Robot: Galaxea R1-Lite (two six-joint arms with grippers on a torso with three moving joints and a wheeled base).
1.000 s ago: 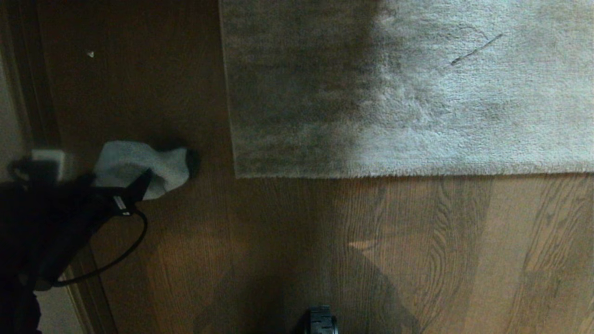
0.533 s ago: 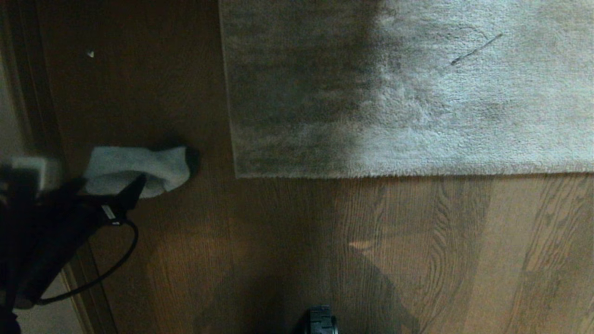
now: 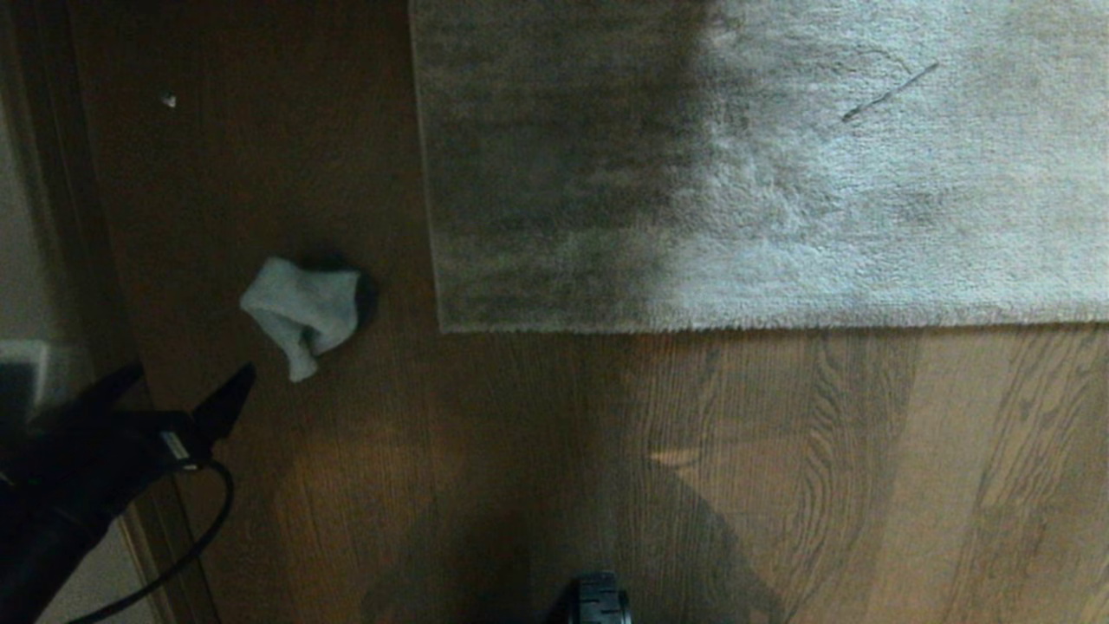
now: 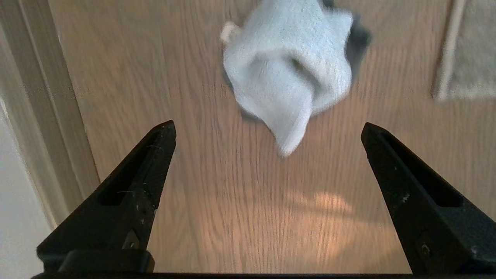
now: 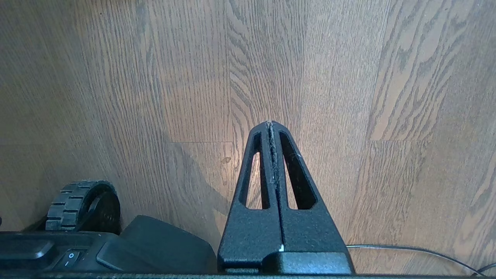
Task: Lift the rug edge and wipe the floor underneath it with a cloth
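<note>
Finding: the cloth [image 3: 303, 312] lies crumpled on the floor [image 3: 520, 468], just beside the rug corner [image 3: 444, 328], apart from it, on the side away from the main rug [image 3: 780, 173]. The rug lies flat; no edge is lifted. By my judgement the step in hand is drawing back from the cloth, and neither the lifting nor the wiping under the rug is visible as done.

Left gripper [image 3: 178, 386]: it stands short of the cloth, on the side away from the rug corner, near the skirting [image 4: 50, 128]. Its jaws are spread wide and hold nothing. In the left wrist view the cloth's loose tail points toward the gap between the fingertips [image 4: 164, 130], with bare floor between tail and tips. No contact.

Recommendation: if the cloth is to be taken up, bring the gripper forward until the bulk of the cloth, not only the tail, sits between the fingers, then lower until the tips are close to the floor before you close. The cloth is soft and bunched; a pinch on the tail alone would likely leave it dangling and poor for wiping. Keep clear of the rug corner, so the pile is not caught along with the cloth.

Right gripper [image 5: 272, 124]: parked over bare floor, well apart from the rug corner, beside the base wheel [image 5: 83, 205]. Jaws fully closed, empty.
</note>
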